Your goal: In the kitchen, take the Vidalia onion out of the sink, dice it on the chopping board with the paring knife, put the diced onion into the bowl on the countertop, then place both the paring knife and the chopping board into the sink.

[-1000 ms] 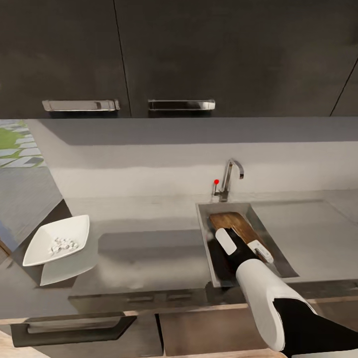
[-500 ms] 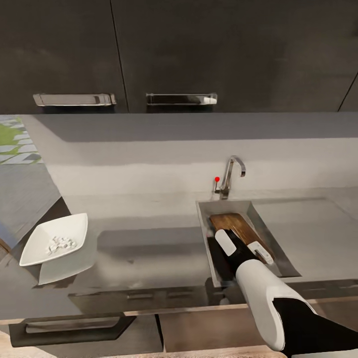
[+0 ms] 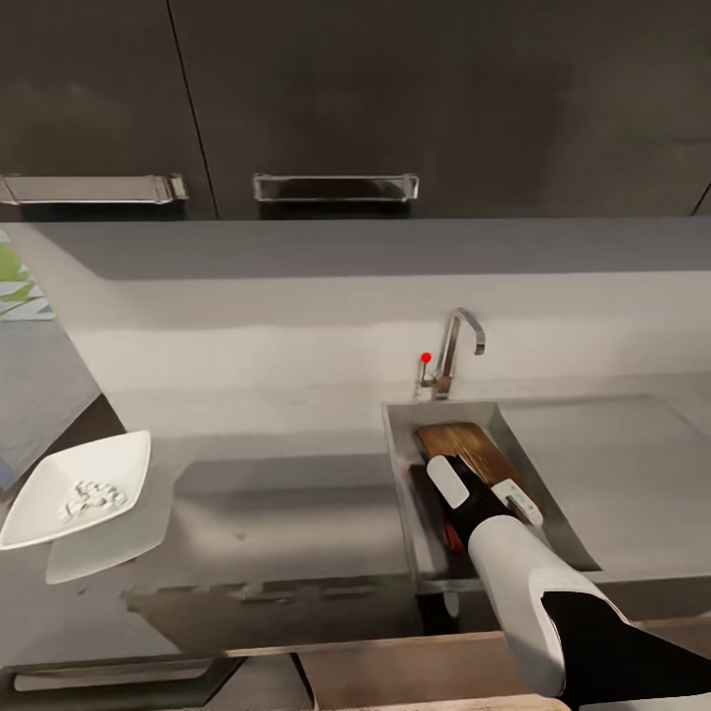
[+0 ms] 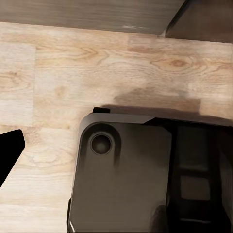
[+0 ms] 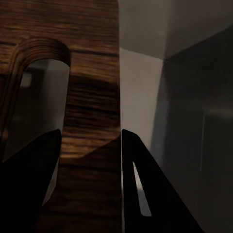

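The chopping board [image 3: 462, 443] leans tilted inside the sink [image 3: 397, 464], its far end against the basin's back. My right gripper [image 3: 484, 486] is down in the basin and shut on the board's near end. In the right wrist view the board [image 5: 92, 87] runs between my two dark fingers [image 5: 145, 194], next to its slot handle. A reddish sliver [image 3: 451, 538] low in the basin beside my forearm looks like the paring knife's handle. The white bowl [image 3: 39, 504] holds diced onion [image 3: 87, 496] at the left of the countertop [image 3: 296, 494]. One dark fingertip [image 4: 7, 155] of my left gripper hangs over the wood floor.
The chrome faucet [image 3: 456, 351] with its red knob [image 3: 426, 358] stands behind the basin. A steel drainboard [image 3: 622, 464] lies to its right. Dark wall cabinets with bar handles [image 3: 334, 187] hang above. My own dark base [image 4: 126, 179] shows under the left arm.
The whole head picture has slid left, so the camera moved. My right gripper and the board keep their place in the sink.
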You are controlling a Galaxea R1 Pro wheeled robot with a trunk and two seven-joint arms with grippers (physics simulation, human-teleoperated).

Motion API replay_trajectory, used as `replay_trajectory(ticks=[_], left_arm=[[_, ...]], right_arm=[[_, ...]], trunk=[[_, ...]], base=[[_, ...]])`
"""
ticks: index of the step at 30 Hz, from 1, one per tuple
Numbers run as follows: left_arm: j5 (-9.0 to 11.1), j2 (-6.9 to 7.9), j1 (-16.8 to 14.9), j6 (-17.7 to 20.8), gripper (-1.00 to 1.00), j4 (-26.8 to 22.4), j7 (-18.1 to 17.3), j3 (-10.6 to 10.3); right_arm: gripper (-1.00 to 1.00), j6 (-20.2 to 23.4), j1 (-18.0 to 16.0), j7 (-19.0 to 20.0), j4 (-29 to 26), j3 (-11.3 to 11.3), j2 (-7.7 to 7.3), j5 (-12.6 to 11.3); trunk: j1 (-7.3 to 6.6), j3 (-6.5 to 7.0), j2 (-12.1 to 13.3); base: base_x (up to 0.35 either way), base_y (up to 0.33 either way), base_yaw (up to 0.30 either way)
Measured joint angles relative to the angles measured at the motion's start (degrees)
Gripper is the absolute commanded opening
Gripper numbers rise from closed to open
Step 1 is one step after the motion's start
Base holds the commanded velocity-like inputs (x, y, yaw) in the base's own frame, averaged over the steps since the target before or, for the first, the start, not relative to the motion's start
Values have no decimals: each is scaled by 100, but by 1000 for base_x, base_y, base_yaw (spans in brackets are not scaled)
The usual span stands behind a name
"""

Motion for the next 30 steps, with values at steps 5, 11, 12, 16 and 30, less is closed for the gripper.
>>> replay_trajectory(ticks=[5, 11, 12, 16, 30], left_arm=[[2, 0, 0, -1, 100, 1, 0, 0], [-1, 2, 0, -2, 100, -4, 0, 0], [-1, 1, 0, -1, 100, -3, 0, 0], [0, 0, 0, -4, 100, 0, 0, 0], [4, 0, 0, -4, 100, 3, 0, 0]], right_arm=[[-100, -14, 0, 0, 6, 13, 0, 0], [-100, -282, 1, 326, 274, 20, 0, 11], [-100, -325, 1, 385, 337, 17, 0, 6], [-100, -404, 0, 488, 494, 19, 0, 4], [-100, -546, 1, 767, 599, 20, 0, 16]], trunk=[[0, -46, 0], [0, -100, 0], [0, -109, 0], [0, -146, 0], [0, -234, 0]], base=[[4, -2, 0], [0, 0, 0], [0, 0, 0], [0, 0, 0], [0, 0, 0]])
